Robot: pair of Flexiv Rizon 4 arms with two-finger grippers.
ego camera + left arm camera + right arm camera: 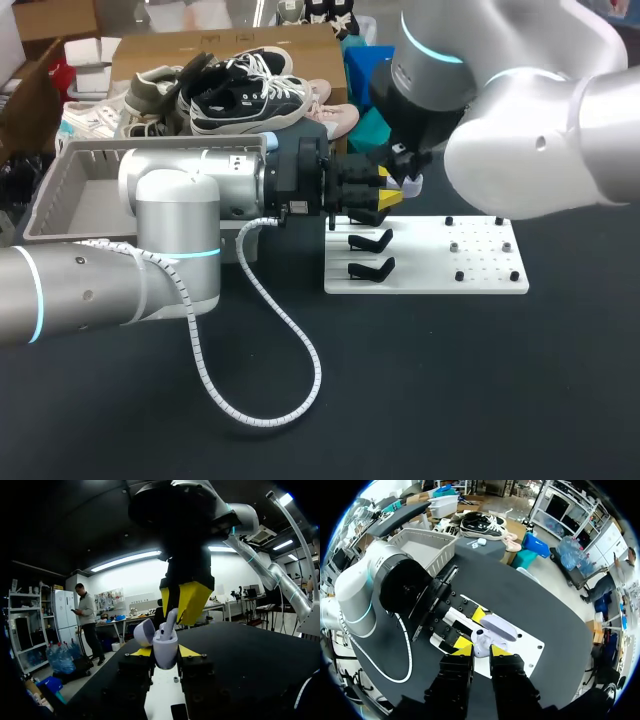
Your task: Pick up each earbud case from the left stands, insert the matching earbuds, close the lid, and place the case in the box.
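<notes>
Nearest the head camera, the left arm (150, 250) filled the lower left of the frame, a smooth silver casing with a white ribbed cable (290, 340) looping from it over the dark table (480, 400).

Containers: the left pincer (165, 652) was clamped on a glossy white, rounded earbud case (164, 645), one yellow tip at each side. Its domed lid (144, 632) stood hinged open. One white earbud (170, 621) sat stem-up in the case mouth. The right pincer (481, 651), directly above the case, had its tapered yellow tips closed on that stem. At the upper left of the head view stood a grey plastic box (45, 205) with ribbed walls; the left arm hid much of its interior.

At centre right of the head view, a flat white board (480, 270) carried three black forked stands (370, 268) and small black pegs.

Hidden: in the head view both pincers overlapped and covered part of the case. Whether a second earbud lay inside could not be determined.
</notes>
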